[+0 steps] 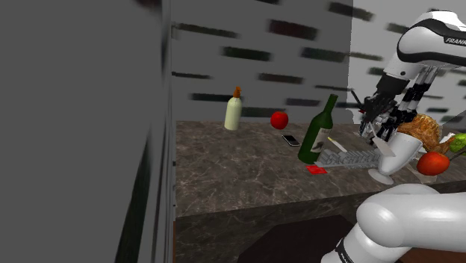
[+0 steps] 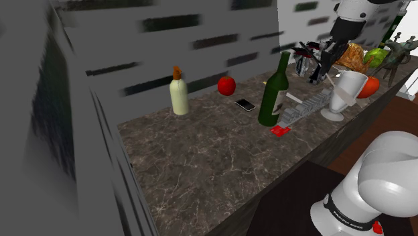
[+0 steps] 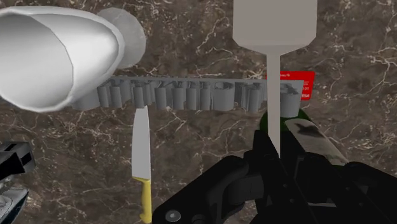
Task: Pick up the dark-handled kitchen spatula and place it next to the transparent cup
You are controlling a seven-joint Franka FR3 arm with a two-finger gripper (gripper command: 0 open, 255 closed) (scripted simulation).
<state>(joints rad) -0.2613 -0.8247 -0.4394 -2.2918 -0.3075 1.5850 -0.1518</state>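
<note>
My gripper (image 3: 275,151) is shut on the spatula (image 3: 275,25), whose pale flat blade and thin shaft stick out beyond the fingers; its handle is hidden between them. In the shoulder view the gripper (image 1: 377,128) hangs behind the cup (image 1: 396,157) and to its left, with the spatula (image 1: 386,147) pointing down beside the rim. The cup (image 3: 48,57) is drawn as a white goblet standing on the dark marble counter (image 1: 239,175). In the second exterior view the gripper (image 2: 326,64) holds the spatula (image 2: 331,76) beside the cup (image 2: 348,90).
A green wine bottle (image 1: 317,131), a grey ridged rack (image 1: 347,158), a yellow-handled knife (image 3: 141,162) and a red card (image 1: 317,169) lie close by. A tomato (image 1: 433,163), bread (image 1: 422,131), a red apple (image 1: 279,119), a phone (image 1: 291,140) and a cream bottle (image 1: 234,110) share the counter.
</note>
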